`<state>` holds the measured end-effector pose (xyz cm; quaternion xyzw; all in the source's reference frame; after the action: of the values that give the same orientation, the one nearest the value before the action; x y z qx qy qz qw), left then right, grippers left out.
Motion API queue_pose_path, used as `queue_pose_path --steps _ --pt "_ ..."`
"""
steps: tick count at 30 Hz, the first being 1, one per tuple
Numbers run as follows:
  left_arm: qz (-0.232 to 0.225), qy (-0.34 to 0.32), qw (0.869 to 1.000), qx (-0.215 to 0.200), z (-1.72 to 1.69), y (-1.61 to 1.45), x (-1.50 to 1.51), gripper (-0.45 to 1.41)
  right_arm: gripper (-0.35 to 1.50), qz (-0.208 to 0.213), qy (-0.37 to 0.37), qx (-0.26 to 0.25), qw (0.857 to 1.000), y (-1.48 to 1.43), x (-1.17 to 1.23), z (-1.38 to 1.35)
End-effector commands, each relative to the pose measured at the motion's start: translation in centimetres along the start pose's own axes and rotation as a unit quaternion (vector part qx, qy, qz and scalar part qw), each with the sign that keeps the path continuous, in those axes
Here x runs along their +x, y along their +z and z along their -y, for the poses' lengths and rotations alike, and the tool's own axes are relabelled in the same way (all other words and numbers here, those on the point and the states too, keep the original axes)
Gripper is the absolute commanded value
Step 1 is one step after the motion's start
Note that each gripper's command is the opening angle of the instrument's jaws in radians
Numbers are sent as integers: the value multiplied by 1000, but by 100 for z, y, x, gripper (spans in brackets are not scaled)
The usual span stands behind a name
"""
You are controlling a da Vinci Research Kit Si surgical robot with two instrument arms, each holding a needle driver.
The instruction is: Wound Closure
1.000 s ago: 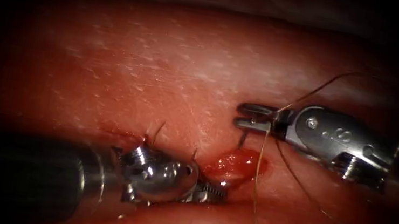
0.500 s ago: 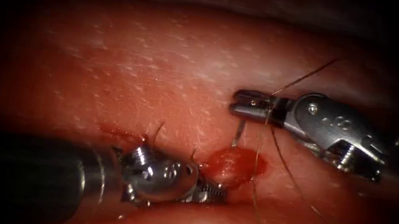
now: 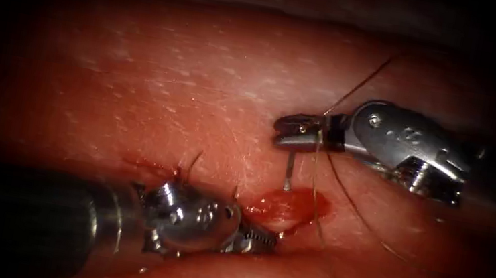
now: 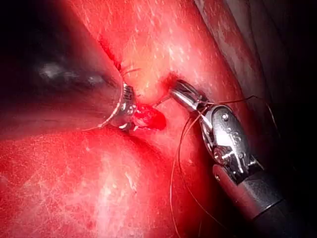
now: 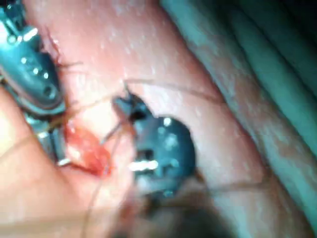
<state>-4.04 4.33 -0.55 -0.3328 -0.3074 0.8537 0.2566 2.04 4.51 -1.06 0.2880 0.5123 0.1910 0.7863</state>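
My right tool (image 3: 290,131) is shut on the needle (image 3: 289,170) near its upper end. The needle hangs straight down from the jaws, and its lower end meets the tissue (image 3: 203,83) at the top edge of a red, wet bulge (image 3: 287,207). Thread (image 3: 315,185) runs from the right jaws up to the right and also down past the bulge. My left tool (image 3: 254,237) lies low against the tissue with its tip at the bulge's lower left. In the left wrist view the left tool (image 4: 131,116) touches the bulge (image 4: 148,119), and the right tool (image 4: 181,91) holds the needle (image 4: 161,101).
Two short dark cut ends of thread (image 3: 192,163) stand up from the tissue just above the left tool's wrist. A thin red line of fluid (image 3: 145,163) runs along the cut to their left. Loose thread (image 4: 178,148) loops beside the right tool's shaft.
The right tool has risen and shifted left with the needle, so more of the needle shows above the tissue. The left tool slid slightly left, and the bulge looks flatter.
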Motion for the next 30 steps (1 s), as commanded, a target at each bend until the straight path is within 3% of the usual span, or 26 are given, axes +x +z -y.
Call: queue_pose_path --steps 1,8,19,23,30 --pt "0 0 1000 0 3 8 0 11 -35 -3 20 4 1000 11 -1 -3" --pt "0 0 1000 -1 3 8 1 12 -35 -14 186 25 982 7 1 -14" --pt "-19 -16 1000 4 -10 -30 38 16 -35 -43 220 16 974 0 1 -26" --pt "-21 -15 1000 5 -12 -35 43 18 -35 -56 263 38 962 -9 0 -23" --pt "-22 -14 1000 4 -7 -43 40 19 -35 -66 376 127 915 -16 -8 -4"
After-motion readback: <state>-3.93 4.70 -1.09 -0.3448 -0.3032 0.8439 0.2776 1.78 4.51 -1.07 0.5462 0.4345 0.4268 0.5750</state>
